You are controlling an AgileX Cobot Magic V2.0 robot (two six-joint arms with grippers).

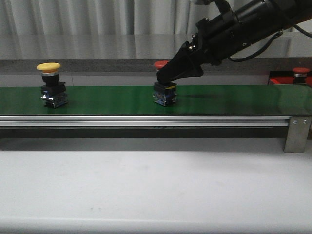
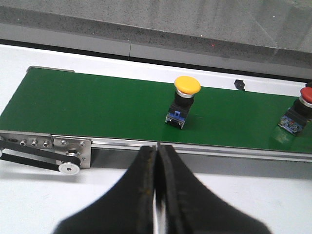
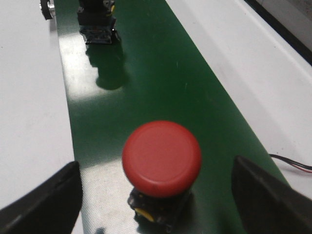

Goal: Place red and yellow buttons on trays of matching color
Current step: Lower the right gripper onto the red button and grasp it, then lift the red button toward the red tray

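Note:
A red button (image 1: 164, 92) stands upright on the green belt (image 1: 107, 100) near its middle. My right gripper (image 1: 168, 73) is lowered over it and hides part of its cap. In the right wrist view the red button (image 3: 162, 158) sits between the spread fingers (image 3: 48, 200) of the open right gripper (image 3: 157, 195), and neither finger touches it. A yellow button (image 1: 48, 67) stands on the belt's left part, also seen as the yellow button (image 2: 187, 85). My left gripper (image 2: 156, 148) is shut and empty, in front of the belt's rail. A red tray (image 1: 280, 80) lies at the far right.
Another red button (image 1: 301, 71) sits on the red tray. A metal rail (image 1: 146, 121) runs along the belt's front, with a bracket (image 1: 297, 134) at its right end. A belt pulley (image 2: 68, 168) sits at the left end. A small black part (image 2: 239, 85) lies behind the belt.

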